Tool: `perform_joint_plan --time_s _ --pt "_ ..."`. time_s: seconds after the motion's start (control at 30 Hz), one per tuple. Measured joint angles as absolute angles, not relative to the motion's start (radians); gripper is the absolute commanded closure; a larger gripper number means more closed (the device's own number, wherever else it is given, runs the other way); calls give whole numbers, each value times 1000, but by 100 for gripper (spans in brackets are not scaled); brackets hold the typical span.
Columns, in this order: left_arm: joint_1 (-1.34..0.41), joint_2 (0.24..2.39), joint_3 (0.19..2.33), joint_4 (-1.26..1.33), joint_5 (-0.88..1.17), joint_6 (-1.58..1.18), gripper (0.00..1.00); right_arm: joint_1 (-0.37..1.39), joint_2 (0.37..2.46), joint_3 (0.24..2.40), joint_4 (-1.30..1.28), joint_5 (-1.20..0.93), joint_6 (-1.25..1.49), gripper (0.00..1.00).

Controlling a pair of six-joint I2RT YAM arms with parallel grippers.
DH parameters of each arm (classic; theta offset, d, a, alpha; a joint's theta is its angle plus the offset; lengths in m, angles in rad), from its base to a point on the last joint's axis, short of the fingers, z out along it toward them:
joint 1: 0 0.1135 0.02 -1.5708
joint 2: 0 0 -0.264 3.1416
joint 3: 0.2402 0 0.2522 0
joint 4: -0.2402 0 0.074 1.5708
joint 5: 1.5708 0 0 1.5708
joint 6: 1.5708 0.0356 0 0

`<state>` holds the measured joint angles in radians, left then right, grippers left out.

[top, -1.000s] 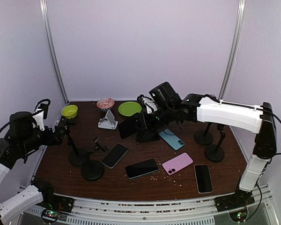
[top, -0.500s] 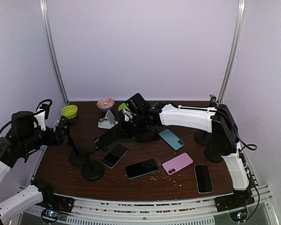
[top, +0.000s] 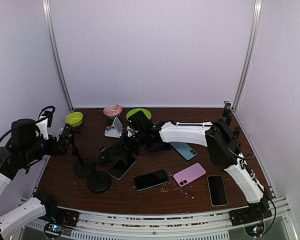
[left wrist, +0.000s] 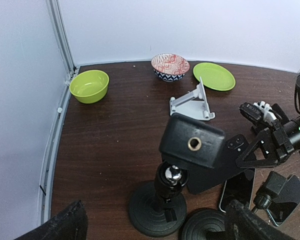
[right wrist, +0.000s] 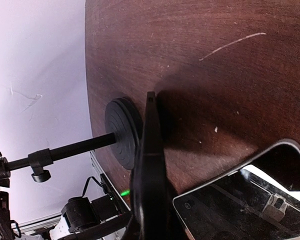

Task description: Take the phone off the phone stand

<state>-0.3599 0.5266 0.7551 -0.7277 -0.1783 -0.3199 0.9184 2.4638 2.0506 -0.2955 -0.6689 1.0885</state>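
Removal looks done, seen from above: my right gripper (top: 124, 145) is clamped on the black phone (top: 111, 151), which hangs tilted low over the table (top: 65, 190), held off every stand; setting it down and letting go remain, I judge. From my left wrist, my left gripper (left wrist: 157, 227) waits with fingers spread wide, a clamp stand (left wrist: 192, 145) right before it and close to the held phone. From my right wrist the phone shows edge-on, a stand base (right wrist: 121, 132) near behind it, a lying phone (right wrist: 240, 210) just beside; bare wood opens farther out.
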Motion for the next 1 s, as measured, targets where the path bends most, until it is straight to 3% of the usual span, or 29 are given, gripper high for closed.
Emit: perform_joint_plan --time_s 0.2,0.33,0.77,1.0 --pt "-360 527 755 -728 -175 -320 2 918 2515 2100 -258 -686 1152 100" --pt "-360 527 755 -728 -175 -319 2 918 2539 2107 -217 -710 1184 91" --pt "-360 527 755 -728 -175 -319 2 911 2542 2107 -207 -727 1211 78" --pt "-360 527 755 -728 -175 -319 2 907 2542 2104 -222 -722 1196 63"
